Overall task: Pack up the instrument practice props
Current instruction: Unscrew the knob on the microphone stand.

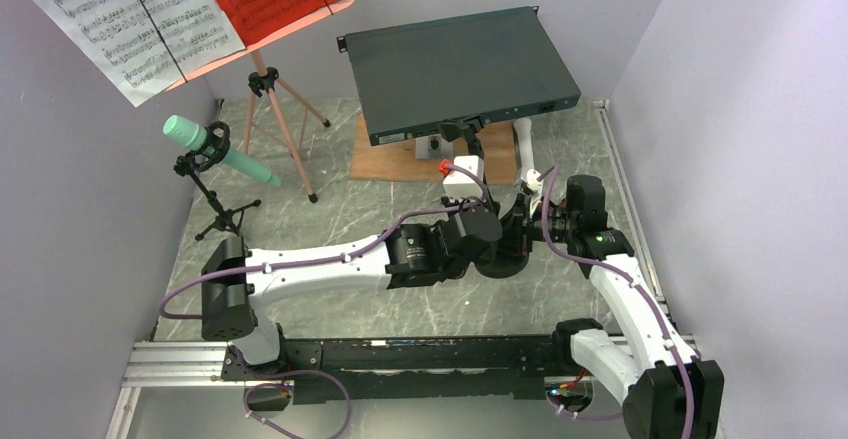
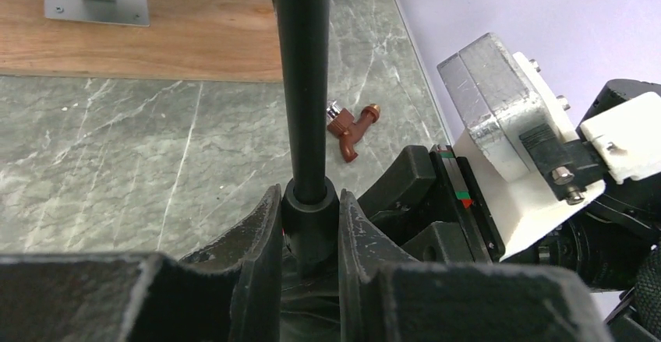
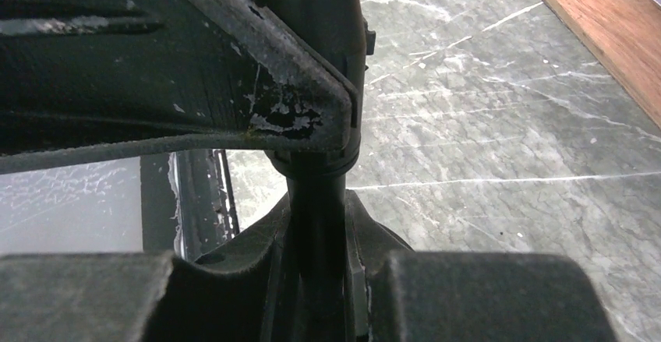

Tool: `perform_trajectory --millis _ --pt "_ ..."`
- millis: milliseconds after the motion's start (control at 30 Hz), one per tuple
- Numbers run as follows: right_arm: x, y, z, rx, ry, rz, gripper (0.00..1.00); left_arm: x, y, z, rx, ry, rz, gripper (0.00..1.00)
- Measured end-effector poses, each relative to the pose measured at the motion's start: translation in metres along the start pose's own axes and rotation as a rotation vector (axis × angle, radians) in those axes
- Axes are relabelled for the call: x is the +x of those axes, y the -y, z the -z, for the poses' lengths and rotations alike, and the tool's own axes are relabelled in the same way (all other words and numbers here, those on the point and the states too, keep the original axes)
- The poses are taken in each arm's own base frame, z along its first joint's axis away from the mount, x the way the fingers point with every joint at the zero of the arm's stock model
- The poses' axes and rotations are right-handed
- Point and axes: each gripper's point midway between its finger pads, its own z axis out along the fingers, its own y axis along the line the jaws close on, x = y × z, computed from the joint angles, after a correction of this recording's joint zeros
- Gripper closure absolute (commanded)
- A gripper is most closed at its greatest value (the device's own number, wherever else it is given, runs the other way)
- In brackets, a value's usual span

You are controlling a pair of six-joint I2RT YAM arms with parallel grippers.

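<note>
Nearest: your left end effector (image 2: 310,206), jaws narrow, clamped on the collar of the black mic stand (image 2: 305,85). Your right end effector (image 3: 318,211) grips the same pole just beside that collar. Location: mid-desk (image 1: 330,209), near the wooden board (image 1: 400,159). Small brown fitting (image 2: 351,130) lies close by. Far left: salmon-pink music stand (image 1: 283,129) carrying sheet-music pages (image 1: 140,14).
</note>
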Motion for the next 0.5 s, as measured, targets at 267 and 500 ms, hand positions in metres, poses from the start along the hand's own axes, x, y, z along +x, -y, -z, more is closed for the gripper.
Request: perform_trajectory --millis 267,500 --pt "0.002 -0.003 -0.001 -0.010 -0.003 -0.011 1.00 0.007 -0.005 0.009 0.105 0.015 -0.065 0.23" --pt "0.004 0.002 0.003 0.001 -0.004 0.008 1.00 0.015 -0.009 0.055 0.441 0.012 -0.175 0.09"
